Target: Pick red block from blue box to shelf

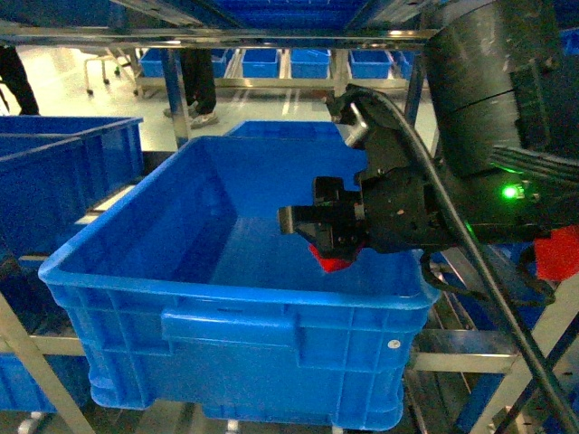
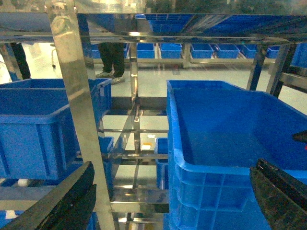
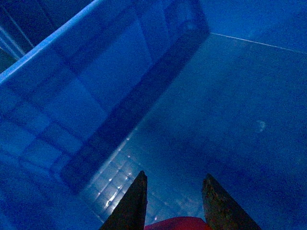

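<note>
At centre right of the head view, the right tool (image 1: 318,237) holds the red block (image 1: 333,260) pinched between its fingers, low inside a dark blue crate (image 1: 226,316) on the shelf (image 2: 76,96), seemingly to set it down. The left tool (image 2: 168,201) stands wide, idle.

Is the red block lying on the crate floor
No, the right gripper holds the red block above the crate.

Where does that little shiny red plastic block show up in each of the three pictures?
Head view: the small glossy red block sits right of centre, held under the right gripper.
Left wrist view: a sliver at the right edge, under the right gripper's fingertips.
Right wrist view: bottom edge, between the fingers.
Shared landmark: the big dark blue plastic crate.
</note>
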